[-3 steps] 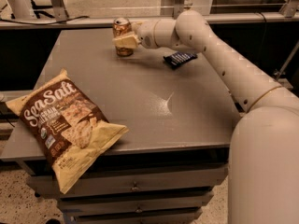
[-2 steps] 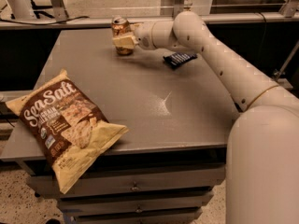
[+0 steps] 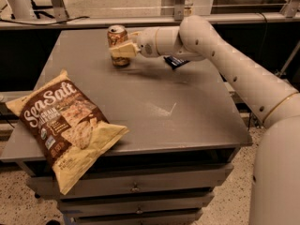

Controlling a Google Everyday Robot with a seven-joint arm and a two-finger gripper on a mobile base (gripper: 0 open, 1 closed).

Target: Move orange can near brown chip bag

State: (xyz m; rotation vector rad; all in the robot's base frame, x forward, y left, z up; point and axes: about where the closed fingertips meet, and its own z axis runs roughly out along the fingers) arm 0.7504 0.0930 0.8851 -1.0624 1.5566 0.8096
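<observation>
In your camera view, the small orange-tan metal can stands upright near the back edge of the flat grey metal table. Your white gripper is there too, with its pale fingers pinching the can's side. The big crinkly brown chip bag hangs over the table's front left corner, well apart from the can. A flat dark blue wrapper lies at the table's back, partly under your arm.

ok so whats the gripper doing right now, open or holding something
gripper: fingers closed on the orange can, upright at the far side of the table
</observation>
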